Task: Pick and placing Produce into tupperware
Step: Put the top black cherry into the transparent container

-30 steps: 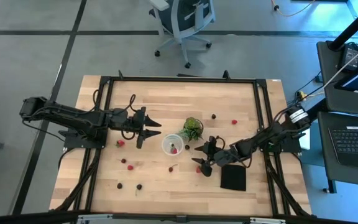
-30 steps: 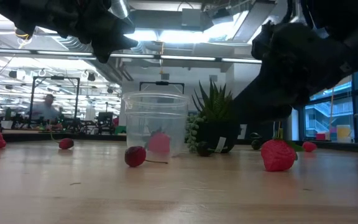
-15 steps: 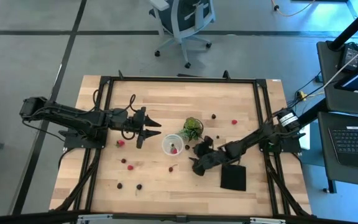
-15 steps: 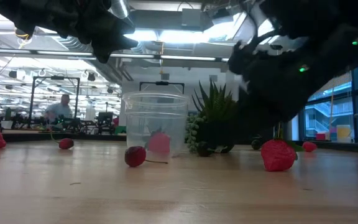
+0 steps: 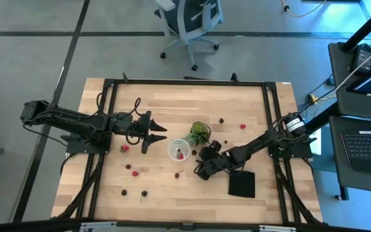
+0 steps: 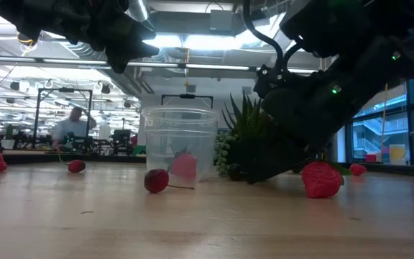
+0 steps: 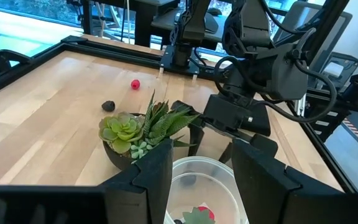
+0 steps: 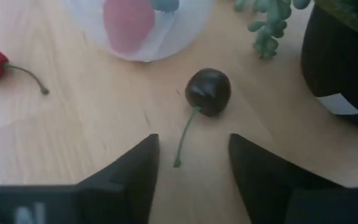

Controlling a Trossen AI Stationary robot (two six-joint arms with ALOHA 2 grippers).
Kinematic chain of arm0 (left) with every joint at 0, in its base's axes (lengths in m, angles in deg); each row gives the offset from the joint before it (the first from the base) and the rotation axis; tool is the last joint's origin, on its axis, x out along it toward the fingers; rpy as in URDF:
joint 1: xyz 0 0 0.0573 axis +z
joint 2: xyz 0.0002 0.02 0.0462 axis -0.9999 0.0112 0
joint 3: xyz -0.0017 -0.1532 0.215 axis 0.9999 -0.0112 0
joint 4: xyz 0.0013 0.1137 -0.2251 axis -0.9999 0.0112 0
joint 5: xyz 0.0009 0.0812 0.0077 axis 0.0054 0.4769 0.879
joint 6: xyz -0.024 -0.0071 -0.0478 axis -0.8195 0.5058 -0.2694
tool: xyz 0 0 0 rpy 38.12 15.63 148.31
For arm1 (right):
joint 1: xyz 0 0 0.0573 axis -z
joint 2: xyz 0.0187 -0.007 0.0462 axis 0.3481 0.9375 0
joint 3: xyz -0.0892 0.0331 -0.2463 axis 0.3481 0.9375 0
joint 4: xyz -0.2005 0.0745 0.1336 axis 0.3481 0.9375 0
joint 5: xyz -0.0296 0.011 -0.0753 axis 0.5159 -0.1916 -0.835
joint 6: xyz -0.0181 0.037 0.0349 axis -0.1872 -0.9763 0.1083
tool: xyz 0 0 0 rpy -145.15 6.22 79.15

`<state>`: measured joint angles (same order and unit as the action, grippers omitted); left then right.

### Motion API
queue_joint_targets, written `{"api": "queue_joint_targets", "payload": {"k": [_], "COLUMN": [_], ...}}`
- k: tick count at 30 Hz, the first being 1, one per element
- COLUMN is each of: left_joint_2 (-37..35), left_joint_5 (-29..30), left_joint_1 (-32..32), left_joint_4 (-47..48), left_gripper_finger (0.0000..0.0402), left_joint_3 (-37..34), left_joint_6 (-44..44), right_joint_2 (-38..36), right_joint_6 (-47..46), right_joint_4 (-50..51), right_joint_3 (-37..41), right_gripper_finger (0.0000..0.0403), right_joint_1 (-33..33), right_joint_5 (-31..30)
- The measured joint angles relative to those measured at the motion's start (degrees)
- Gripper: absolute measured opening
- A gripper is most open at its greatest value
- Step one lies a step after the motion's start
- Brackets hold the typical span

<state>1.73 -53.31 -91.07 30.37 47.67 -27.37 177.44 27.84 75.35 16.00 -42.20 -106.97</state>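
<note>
The tupperware [image 5: 177, 150] stands upright on the table with a red strawberry [image 7: 199, 214] inside. My left gripper [image 5: 163, 133] hangs open above the table just left of the tupperware [image 7: 204, 180]. My right gripper [image 5: 201, 166] is open and low over the table to the container's right. A dark cherry [image 8: 208, 91] lies on the wood just ahead of its fingertips, its green stem pointing into the gap between them, untouched. A red strawberry [image 6: 320, 180] lies beside this gripper [image 6: 261, 173]. More red and dark pieces are scattered over the table.
A green potted plant [image 5: 199, 133] stands right behind the container and close to my right gripper. A flat black square [image 5: 241, 183] lies under the right arm. Loose pieces lie at the near left [image 5: 136, 173] and far right [image 5: 242, 126]. A stemmed cherry [image 6: 157, 180] sits in front of the container.
My right gripper has moved toward the table's left, toward the container, and has tipped and sunk down close to the tabletop beside the plant. The produce and the container have stayed where they were.
</note>
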Motion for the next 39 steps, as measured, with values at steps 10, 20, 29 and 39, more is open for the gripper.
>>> {"api": "queue_joint_targets", "payload": {"k": [10, 20, 29, 39], "left_joint_2": [0.00, 0.00, 0.00, 0.00], "left_joint_5": [0.00, 0.00, 0.00, -0.01], "left_joint_1": [0.00, 0.00, 0.02, 0.02], "left_joint_4": [0.28, 2.21, 1.81, 1.35], "left_gripper_finger": [0.0156, 0.0156, 0.0156, 0.0156], "left_joint_3": [0.00, 0.00, 0.00, 0.00], "left_joint_6": [0.00, 0.00, 0.30, 0.39], "right_joint_2": [-0.04, -1.17, -6.97, -8.96], "right_joint_6": [-0.22, 0.15, 4.33, 16.47], "right_joint_4": [0.02, -0.26, 12.18, 28.97], "right_joint_3": [0.02, -0.16, -6.35, -23.12], "right_gripper_finger": [0.0060, 0.0007, 0.0004, 0.0002], "right_joint_1": [0.00, 0.00, -0.07, 0.88], "right_joint_5": [0.90, 3.72, 3.31, 2.51]}}
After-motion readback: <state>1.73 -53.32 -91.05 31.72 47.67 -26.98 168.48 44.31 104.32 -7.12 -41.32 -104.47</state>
